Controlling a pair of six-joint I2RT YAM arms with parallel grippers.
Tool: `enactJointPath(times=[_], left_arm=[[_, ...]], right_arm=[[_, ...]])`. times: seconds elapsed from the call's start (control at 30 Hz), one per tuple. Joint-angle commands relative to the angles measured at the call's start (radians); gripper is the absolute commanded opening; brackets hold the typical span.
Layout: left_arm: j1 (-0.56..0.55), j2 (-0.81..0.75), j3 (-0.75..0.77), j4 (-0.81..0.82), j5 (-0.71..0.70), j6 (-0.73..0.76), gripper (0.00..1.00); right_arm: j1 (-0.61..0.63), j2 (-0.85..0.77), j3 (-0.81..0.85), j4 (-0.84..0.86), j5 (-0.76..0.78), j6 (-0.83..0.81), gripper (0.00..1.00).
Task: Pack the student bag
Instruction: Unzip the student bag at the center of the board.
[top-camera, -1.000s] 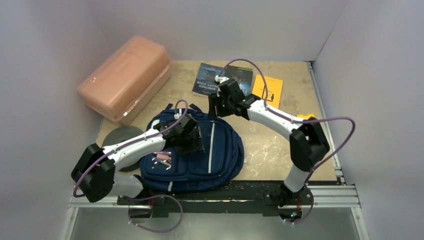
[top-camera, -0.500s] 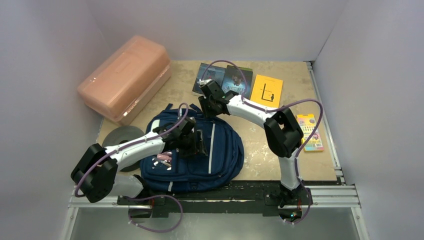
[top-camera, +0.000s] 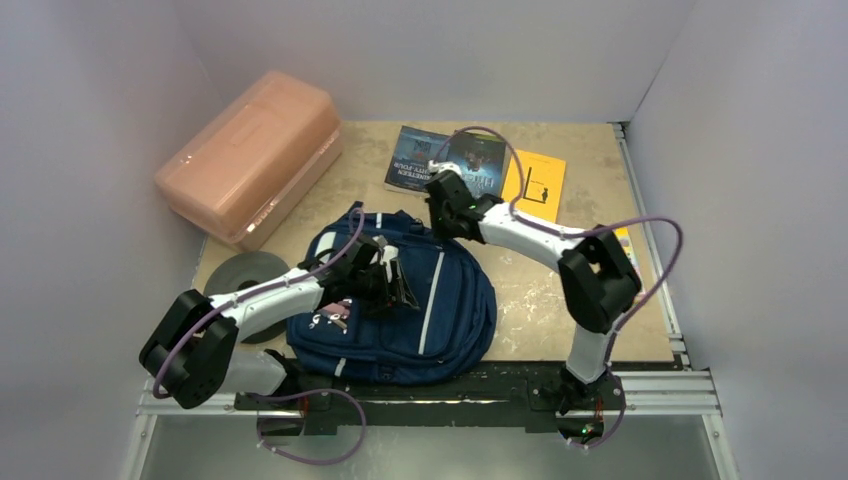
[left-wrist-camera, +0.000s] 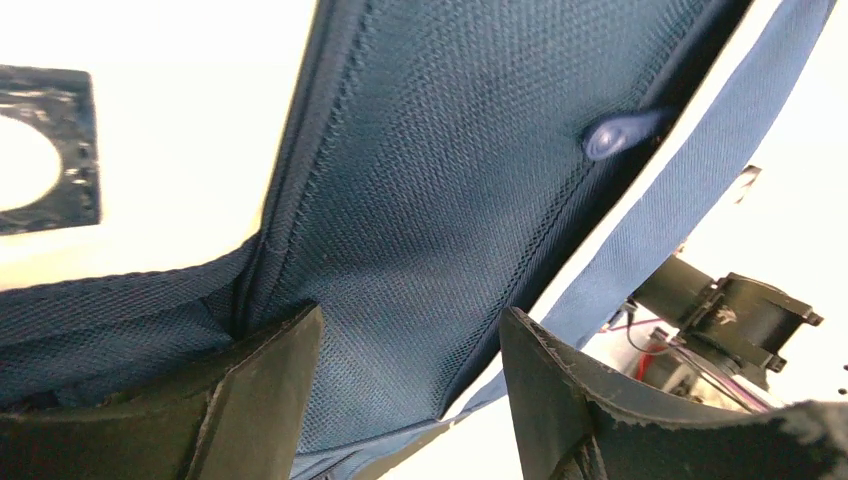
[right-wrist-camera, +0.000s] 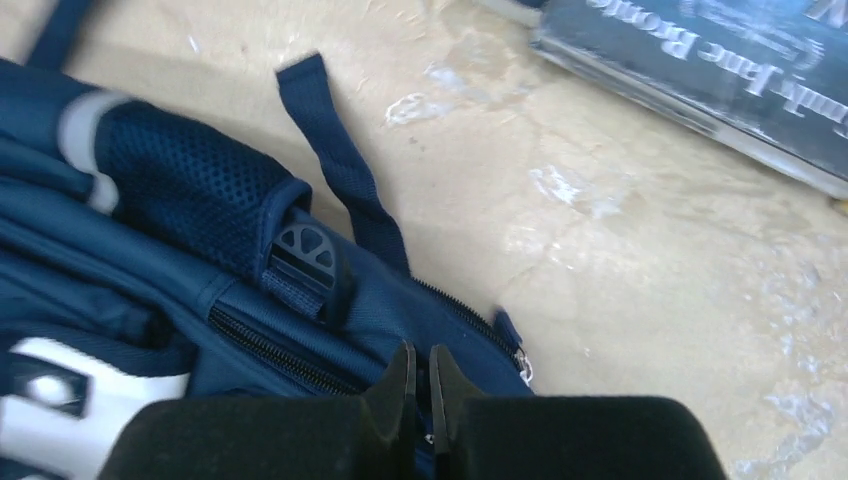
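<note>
Lying on the near left of the counter (top-camera: 530, 290) with its long axis running left to right, the student bag (top-camera: 450, 310) is met at its far top edge by the right end effector (right-wrist-camera: 420, 365), whose fingers are pressed together on the zip line; whether a tab is pinched cannot be told. The left end effector (left-wrist-camera: 410, 330), fingers apart with navy mesh across the gap, is set over the bag's middle. Zip teeth are shown only by the right wrist view, the bag's whole outline only from above.
</note>
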Motion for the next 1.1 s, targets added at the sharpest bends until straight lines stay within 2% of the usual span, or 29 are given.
enactJointPath(times=[0.0,0.07,0.17,0.33,0.47,0.63,0.73,0.87,0.97,1.07], left_arm=[[0.032,0.039,-0.085,0.015,-0.052,-0.035,0.67],[0.035,0.040,-0.099,0.028,-0.057,-0.047,0.67],[0.035,0.057,-0.098,0.039,-0.063,-0.051,0.67],[0.036,0.043,-0.077,0.030,-0.061,-0.042,0.70],[0.029,-0.062,-0.059,0.037,-0.067,0.014,0.81],[0.013,-0.150,0.070,-0.012,-0.112,0.072,0.89],[0.020,-0.071,0.176,0.015,-0.083,0.020,0.80],[0.042,0.130,0.319,0.001,-0.076,-0.057,0.69],[0.066,0.247,0.326,0.058,-0.092,-0.124,0.66],[0.087,0.298,0.296,0.125,-0.120,-0.161,0.65]], right_arm=[[-0.134,-0.206,-0.131,0.094,-0.150,0.143,0.00],[-0.176,-0.245,-0.189,0.120,-0.257,0.168,0.00],[-0.188,-0.264,-0.221,0.166,-0.329,0.140,0.00],[-0.192,-0.283,-0.204,0.142,-0.284,0.122,0.00],[-0.218,-0.332,-0.210,0.123,-0.273,0.056,0.00],[-0.231,-0.358,-0.230,0.141,-0.396,0.056,0.00],[-0.235,-0.355,-0.259,0.175,-0.465,0.090,0.00],[-0.253,-0.335,-0.274,0.176,-0.518,0.117,0.00],[-0.285,-0.355,-0.309,0.178,-0.544,0.123,0.00],[-0.326,-0.396,-0.343,0.162,-0.561,0.105,0.00]])
